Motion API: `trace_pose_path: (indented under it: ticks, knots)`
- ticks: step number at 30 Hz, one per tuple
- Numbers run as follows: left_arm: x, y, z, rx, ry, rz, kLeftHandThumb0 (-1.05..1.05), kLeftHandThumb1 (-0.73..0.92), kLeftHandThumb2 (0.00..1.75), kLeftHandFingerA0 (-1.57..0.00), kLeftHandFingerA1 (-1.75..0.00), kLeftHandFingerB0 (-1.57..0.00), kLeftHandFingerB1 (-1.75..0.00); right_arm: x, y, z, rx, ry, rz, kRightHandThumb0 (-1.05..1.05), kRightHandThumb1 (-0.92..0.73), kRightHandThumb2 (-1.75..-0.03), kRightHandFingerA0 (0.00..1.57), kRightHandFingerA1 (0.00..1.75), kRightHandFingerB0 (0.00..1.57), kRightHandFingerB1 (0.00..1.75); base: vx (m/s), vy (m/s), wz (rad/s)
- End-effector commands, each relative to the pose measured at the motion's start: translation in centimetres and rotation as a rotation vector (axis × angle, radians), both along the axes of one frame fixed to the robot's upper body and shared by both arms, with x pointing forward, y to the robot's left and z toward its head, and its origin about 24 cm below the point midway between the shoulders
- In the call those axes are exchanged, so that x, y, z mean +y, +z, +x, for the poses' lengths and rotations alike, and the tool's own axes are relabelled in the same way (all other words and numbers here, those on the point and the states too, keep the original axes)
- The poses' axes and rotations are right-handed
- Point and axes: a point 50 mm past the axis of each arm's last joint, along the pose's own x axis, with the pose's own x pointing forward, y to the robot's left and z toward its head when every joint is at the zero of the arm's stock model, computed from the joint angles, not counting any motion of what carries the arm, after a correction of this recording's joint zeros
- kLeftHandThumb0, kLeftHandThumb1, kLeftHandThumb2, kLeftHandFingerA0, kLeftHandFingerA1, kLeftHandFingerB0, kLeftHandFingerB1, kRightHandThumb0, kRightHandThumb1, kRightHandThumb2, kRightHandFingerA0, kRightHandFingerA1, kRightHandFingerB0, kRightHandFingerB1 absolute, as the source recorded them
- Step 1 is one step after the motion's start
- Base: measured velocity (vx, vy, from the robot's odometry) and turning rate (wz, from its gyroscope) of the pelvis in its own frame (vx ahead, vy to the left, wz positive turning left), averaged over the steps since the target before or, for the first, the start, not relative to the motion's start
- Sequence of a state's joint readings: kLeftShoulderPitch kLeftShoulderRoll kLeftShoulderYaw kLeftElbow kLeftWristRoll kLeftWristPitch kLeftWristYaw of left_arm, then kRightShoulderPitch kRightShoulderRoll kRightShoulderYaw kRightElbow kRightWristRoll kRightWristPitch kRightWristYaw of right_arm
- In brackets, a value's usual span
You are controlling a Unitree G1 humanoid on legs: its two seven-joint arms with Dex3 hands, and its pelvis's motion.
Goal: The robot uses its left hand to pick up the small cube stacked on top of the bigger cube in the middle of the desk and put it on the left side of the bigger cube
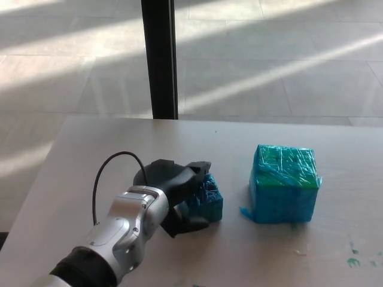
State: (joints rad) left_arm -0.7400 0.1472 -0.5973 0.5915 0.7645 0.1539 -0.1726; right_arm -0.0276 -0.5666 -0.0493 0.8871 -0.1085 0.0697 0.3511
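The small blue-green cube [207, 200] rests on the desk [78, 167], a short gap to the left of the bigger blue-green cube [284, 184]. My left hand [170, 191] is right against the small cube's left side. Its fingers are spread: one finger [199, 167] reaches past the cube's far edge and the thumb [190, 223] lies by its near edge. The hand looks open, with the cube's top and right face uncovered. Nothing sits on top of the bigger cube. My right hand does not show.
A black cable [111, 170] loops from my left wrist. A dark vertical post [159, 60] stands beyond the desk's far edge. Green paint marks [353, 254] dot the desk at the lower right.
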Motion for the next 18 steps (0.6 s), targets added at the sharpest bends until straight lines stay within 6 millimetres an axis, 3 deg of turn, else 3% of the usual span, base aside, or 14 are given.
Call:
trace_pose_path:
  ticks: [1, 4, 5, 7, 8, 9, 11, 12, 15, 16, 17, 18]
  knots:
    - [2.7, 1.4, 0.1, -0.082, 0.068, -0.060, -1.05, 0.67, 1.15, 0.00, -0.23, 0.00, -0.01, -1.4, 0.4, -1.6, -0.062, -0.032, -0.100, -0.43, -0.67, -0.60, 0.76, 0.72, 0.60, 0.46, 0.00, 0.000, 0.00]
    - [4.7, 2.5, 0.1, -0.129, 0.106, -0.132, -1.05, 0.68, 1.17, 0.00, -0.23, 0.00, 0.00, -2.6, -0.7, -3.2, 0.018, -0.108, -0.147, -0.46, -0.63, -0.59, 0.70, 0.72, 0.57, 0.48, 0.00, 0.000, 0.00]
    - [6.3, 3.6, -0.1, -0.165, 0.135, -0.163, -1.05, 0.72, 1.15, 0.00, -0.29, 0.00, 0.00, -2.7, -0.9, -3.5, 0.018, -0.107, -0.144, -0.52, -0.61, -0.59, 0.67, 0.75, 0.61, 0.51, 0.00, 0.000, 0.00]
    - [7.0, 4.1, -0.3, -0.180, 0.147, -0.176, -1.05, 0.72, 1.15, 0.00, -0.29, 0.00, 0.00, -2.7, -0.9, -3.7, 0.019, -0.106, -0.144, -0.52, -0.61, -0.59, 0.67, 0.75, 0.61, 0.51, 0.00, 0.000, 0.00]
    - [7.7, 4.6, -0.7, -0.176, 0.176, -0.225, -1.03, 0.67, 1.07, -0.04, -0.27, -0.11, -0.14, -2.7, -1.0, -3.8, 0.020, -0.105, -0.145, -0.52, -0.61, -0.59, 0.67, 0.75, 0.61, 0.51, 0.00, 0.000, 0.00]
    - [9.5, 5.6, -1.3, -0.232, 0.208, -0.248, -0.96, 0.69, 0.62, -0.26, -0.31, -0.23, -0.35, -2.7, -1.1, -3.9, 0.022, -0.105, -0.144, -0.52, -0.61, -0.59, 0.67, 0.75, 0.61, 0.51, 0.00, 0.000, 0.00]
    - [10.3, 5.8, -1.7, -0.249, 0.225, -0.241, -1.00, 0.61, 0.65, -0.32, -0.32, -0.28, -0.39, -2.7, -1.1, -4.0, 0.022, -0.106, -0.146, -0.52, -0.61, -0.59, 0.67, 0.75, 0.61, 0.51, 0.00, 0.000, 0.00]
    - [11.8, 6.3, -2.2, -0.275, 0.258, -0.249, -1.00, 0.58, 0.62, -0.43, -0.36, -0.39, -0.42, -2.7, -1.1, -4.0, 0.023, -0.105, -0.146, -0.52, -0.61, -0.59, 0.67, 0.75, 0.61, 0.51, 0.00, 0.000, 0.00]
    - [14.5, 6.7, -3.1, -0.287, 0.338, -0.290, -1.01, 0.56, 0.59, -0.51, -0.41, -0.51, -0.47, -2.7, -1.2, -4.1, 0.025, -0.104, -0.147, -0.52, -0.61, -0.59, 0.67, 0.75, 0.61, 0.51, 0.00, 0.000, 0.00]
    - [15.6, 6.7, -3.4, -0.289, 0.369, -0.280, -1.04, 0.51, 0.74, -0.52, -0.45, -0.56, -0.52, -2.8, -1.2, -4.3, 0.028, -0.105, -0.148, -0.52, -0.61, -0.59, 0.67, 0.75, 0.61, 0.51, 0.00, 0.000, 0.00]
    - [17.0, 6.7, -3.6, -0.283, 0.429, -0.291, -0.36, -0.02, 0.76, -0.38, -0.58, -0.50, -0.65, -2.8, -1.2, -4.4, 0.028, -0.105, -0.148, -0.52, -0.61, -0.59, 0.67, 0.75, 0.61, 0.51, 0.00, 0.000, 0.00]
    - [19.6, 6.3, -4.0, -0.282, 0.513, -0.323, -0.35, -0.08, 0.73, -0.54, -0.66, -0.64, -0.72, -2.7, -1.3, -4.4, 0.030, -0.104, -0.148, -0.52, -0.61, -0.59, 0.67, 0.75, 0.61, 0.51, 0.00, 0.000, 0.00]
